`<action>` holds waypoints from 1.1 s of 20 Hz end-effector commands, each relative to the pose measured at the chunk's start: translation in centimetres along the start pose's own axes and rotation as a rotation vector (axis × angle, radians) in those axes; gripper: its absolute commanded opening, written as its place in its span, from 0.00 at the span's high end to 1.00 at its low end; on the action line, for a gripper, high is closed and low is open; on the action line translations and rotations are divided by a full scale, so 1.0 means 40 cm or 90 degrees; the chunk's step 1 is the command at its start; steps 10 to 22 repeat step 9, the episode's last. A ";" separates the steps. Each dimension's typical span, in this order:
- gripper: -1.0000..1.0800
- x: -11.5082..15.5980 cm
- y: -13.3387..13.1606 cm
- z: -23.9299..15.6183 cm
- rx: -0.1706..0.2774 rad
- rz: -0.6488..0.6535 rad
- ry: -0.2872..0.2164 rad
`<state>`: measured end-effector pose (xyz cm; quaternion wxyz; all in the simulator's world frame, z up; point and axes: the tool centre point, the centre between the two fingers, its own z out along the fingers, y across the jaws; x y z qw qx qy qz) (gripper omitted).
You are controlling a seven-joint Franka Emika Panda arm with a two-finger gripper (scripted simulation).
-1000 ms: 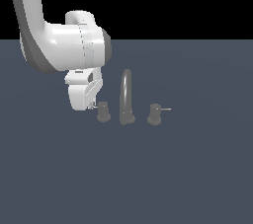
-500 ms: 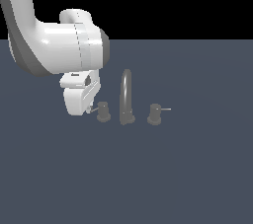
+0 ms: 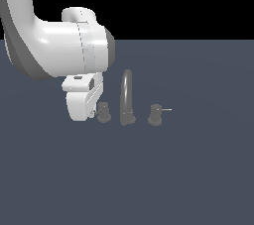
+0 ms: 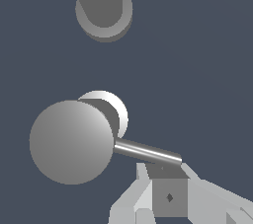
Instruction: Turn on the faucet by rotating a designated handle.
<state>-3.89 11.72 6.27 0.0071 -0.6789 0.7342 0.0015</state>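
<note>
- Because the task needs one knob to be turned, the arm [image 3: 54, 50] has its fingers [image 4: 163, 188] low beside the handle [image 3: 103, 112], which stands on the tabletop [image 3: 188, 169] as the knob nearest the robot, on the exterior view's left of the faucet [image 3: 127, 97].
- From the wrist view, the handle shows as a round top with a thin lever rod [image 4: 147, 151] that sticks out toward the fingers; one finger tip sits just under the far end of the rod and seems to touch it.
- How far the fingers are open I cannot tell (only a part of them is visible), and they do not seem to clamp anything.
- I judge this placing is for a sideways push: pressing the rod far from the knob's axis gives the best turning effect.
- The tall spout stands between the two knobs, and the other knob [image 3: 156, 115], with its rod pointing to the exterior view's right, is well apart from the arm.
- A risk, in my opinion: the finger could slip off the thin rod.
</note>
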 end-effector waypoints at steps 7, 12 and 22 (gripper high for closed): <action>1.00 0.119 -0.013 -0.002 -0.004 0.012 0.006; 1.00 0.136 -0.015 -0.002 -0.004 0.014 0.007; 1.00 0.136 -0.015 -0.002 -0.004 0.014 0.007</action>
